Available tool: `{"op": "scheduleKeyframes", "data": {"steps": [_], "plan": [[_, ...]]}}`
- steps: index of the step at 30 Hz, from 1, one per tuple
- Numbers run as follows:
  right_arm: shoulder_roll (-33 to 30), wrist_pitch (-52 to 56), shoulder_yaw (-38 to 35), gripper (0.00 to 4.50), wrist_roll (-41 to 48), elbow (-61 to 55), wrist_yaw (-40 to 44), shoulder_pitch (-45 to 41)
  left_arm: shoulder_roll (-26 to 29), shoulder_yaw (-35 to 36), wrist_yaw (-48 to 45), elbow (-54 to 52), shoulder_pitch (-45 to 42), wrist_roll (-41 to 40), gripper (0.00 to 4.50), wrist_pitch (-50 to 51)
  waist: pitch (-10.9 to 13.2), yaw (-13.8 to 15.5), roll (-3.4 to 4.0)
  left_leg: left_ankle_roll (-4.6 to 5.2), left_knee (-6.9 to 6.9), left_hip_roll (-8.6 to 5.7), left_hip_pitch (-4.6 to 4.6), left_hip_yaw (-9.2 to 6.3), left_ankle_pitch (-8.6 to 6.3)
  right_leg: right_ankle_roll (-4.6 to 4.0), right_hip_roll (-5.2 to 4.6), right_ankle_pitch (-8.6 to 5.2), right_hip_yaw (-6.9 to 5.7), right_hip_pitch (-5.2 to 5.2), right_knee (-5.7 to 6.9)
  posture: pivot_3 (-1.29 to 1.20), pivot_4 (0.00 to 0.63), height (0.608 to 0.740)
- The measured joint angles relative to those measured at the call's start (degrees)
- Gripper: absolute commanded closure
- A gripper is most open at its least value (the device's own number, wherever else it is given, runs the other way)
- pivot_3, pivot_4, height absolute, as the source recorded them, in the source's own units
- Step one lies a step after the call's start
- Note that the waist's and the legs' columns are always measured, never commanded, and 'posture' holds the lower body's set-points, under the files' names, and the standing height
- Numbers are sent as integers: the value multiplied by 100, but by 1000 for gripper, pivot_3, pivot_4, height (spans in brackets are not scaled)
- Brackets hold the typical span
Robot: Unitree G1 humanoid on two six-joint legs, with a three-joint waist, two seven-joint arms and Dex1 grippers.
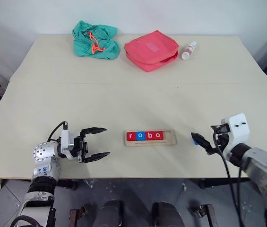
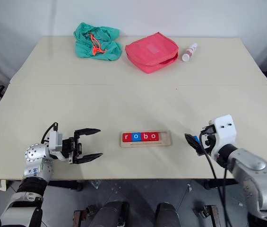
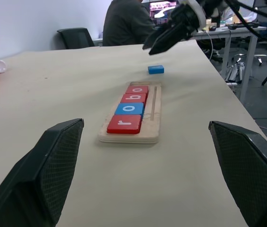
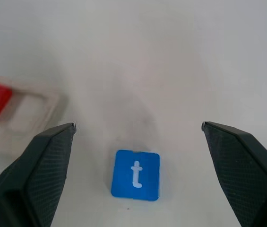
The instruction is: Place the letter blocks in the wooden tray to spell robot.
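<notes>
Between my right claw's (image 4: 135, 130) spread fingers lies the blue t block (image 4: 135, 174), loose on the table (image 1: 124, 94), right of the tray (image 1: 150, 137) holding r, o, b, o. My left claw (image 1: 97, 142) gapes empty.

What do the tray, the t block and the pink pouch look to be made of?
Tray: pale unpainted wood, layered edge, likely plywood. T block: smooth glossy blue, painted wood or plastic, cannot tell which; white letter. Pouch: soft pink fabric, puffy and creased.
</notes>
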Motion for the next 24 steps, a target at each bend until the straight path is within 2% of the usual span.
{"op": "scheduleKeyframes", "data": {"steps": [4,9,12,17,24], "plan": [[-1201,-675,592,29,-116,683,1300,-62,-27,15,3,-293,228,-7,0,0,0,-10,0,0,-1,3,0,5,0,0,0,0,-1,0,-3,0,150,740],[-1909,-1494,1155,29,-421,1569,2393,-506,-64,26,8,-569,457,-10,0,3,0,-13,-1,0,2,3,2,7,0,0,-2,0,-2,3,-7,0,150,740],[-2300,-2511,1841,29,-994,2511,3203,-1003,-70,47,13,-791,697,-16,0,-1,0,-10,-2,1,3,4,0,9,-1,0,-2,0,-2,4,-12,0,150,740],[-2330,-3985,2645,29,-1734,3727,4110,-1766,-69,126,36,-1005,896,-15,0,-1,0,-18,-1,1,6,5,0,10,-1,0,-2,0,-6,4,-13,0,150,740],[-1985,-5073,3059,29,-2229,4903,4715,-2673,-91,222,222,-1360,1239,-15,0,1,0,-23,-1,1,6,10,0,9,-1,0,-2,0,-13,4,-12,0,150,740]]}}
